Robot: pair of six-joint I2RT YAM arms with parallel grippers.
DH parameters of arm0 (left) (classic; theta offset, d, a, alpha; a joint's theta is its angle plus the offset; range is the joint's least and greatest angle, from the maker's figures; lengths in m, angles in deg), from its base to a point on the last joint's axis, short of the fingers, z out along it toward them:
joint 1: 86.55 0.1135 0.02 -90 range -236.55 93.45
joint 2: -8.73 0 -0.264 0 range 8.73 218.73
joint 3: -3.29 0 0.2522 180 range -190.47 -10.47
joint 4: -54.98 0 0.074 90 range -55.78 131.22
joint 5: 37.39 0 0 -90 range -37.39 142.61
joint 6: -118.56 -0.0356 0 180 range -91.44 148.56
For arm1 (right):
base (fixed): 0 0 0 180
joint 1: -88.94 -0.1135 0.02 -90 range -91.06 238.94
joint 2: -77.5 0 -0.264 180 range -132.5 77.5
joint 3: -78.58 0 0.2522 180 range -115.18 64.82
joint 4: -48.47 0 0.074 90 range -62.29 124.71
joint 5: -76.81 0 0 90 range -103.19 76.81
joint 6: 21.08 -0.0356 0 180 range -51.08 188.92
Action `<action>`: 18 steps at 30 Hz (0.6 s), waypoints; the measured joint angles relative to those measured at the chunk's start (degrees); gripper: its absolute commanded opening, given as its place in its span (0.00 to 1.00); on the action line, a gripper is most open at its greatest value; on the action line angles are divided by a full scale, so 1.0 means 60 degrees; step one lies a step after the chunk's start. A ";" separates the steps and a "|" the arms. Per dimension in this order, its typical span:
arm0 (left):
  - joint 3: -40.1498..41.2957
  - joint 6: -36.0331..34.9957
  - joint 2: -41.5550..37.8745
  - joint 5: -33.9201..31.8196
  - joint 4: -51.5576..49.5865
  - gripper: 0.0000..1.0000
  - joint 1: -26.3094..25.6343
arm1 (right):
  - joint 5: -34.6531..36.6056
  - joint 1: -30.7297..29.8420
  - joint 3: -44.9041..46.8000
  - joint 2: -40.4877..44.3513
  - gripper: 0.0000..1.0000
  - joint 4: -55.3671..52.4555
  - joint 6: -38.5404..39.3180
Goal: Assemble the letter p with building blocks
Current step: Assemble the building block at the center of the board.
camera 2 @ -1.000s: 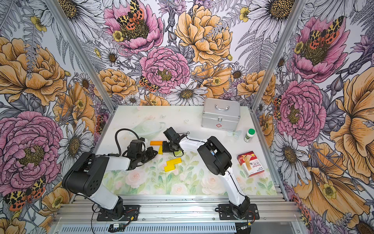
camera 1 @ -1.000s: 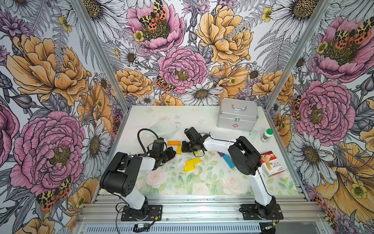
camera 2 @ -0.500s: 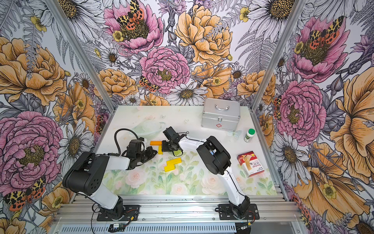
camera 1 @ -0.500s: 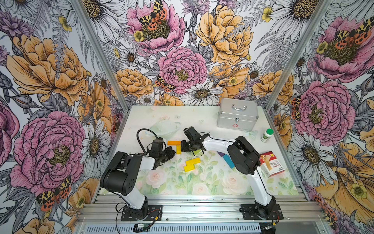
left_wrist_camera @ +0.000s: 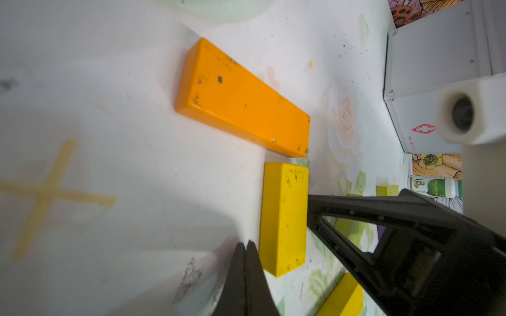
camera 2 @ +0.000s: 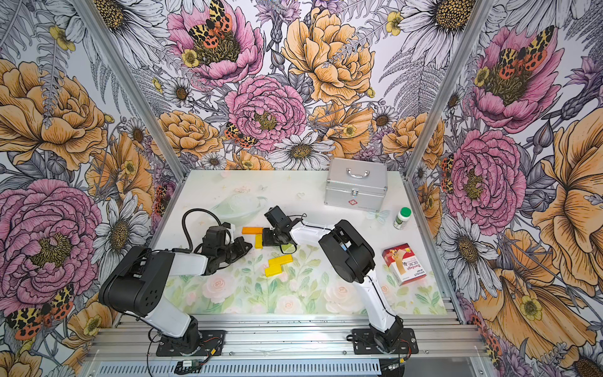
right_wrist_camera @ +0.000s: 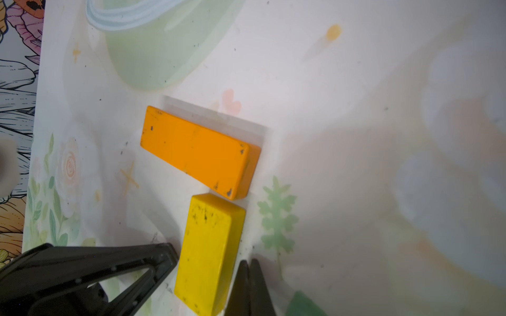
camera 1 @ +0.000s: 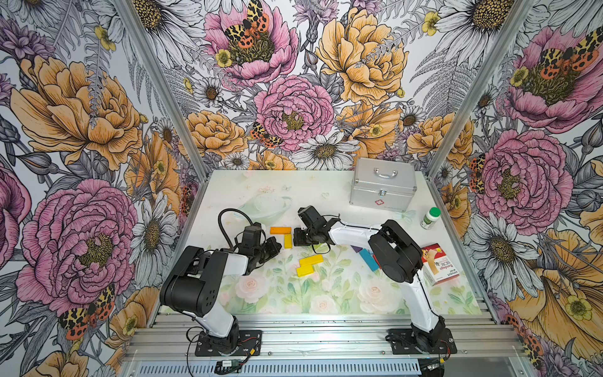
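An orange block lies flat at mid-table. A short yellow block stands at a right angle under its right end. My left gripper is shut and empty at that yellow block's left side. My right gripper is shut and empty at its right side. Two more yellow blocks lie nearer the front. A purple block and a blue block are partly hidden behind the right arm.
A silver case stands at the back right. Right of it are a green-capped white bottle and, nearer, a red-and-white bandage carton. A green block lies just beside my right gripper.
The right gripper has stayed in place beside the short yellow block. The left arm and the blocks look unmoved.
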 measured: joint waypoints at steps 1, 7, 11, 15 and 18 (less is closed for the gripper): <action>0.0025 0.0000 -0.0018 0.0022 0.0007 0.00 -0.0011 | 0.0000 0.0000 0.0004 0.0000 0.00 0.0004 0.0000; 0.0058 0.0004 -0.0029 0.0058 0.0029 0.00 -0.0106 | -0.0004 -0.0025 0.0022 0.0004 0.00 0.0025 0.0000; 0.0058 0.0000 -0.0029 0.0058 0.0033 0.00 -0.0124 | -0.0025 -0.0025 0.0022 0.0004 0.00 0.0033 -0.0033; 0.0058 0.0000 -0.0025 0.0058 0.0040 0.00 -0.0124 | -0.0069 -0.0025 0.0022 0.0004 0.00 0.0036 -0.0102; 0.0055 0.0004 0.0066 0.0084 0.0175 0.00 -0.0117 | -0.0076 -0.0040 0.0022 0.0004 0.00 0.0036 -0.0117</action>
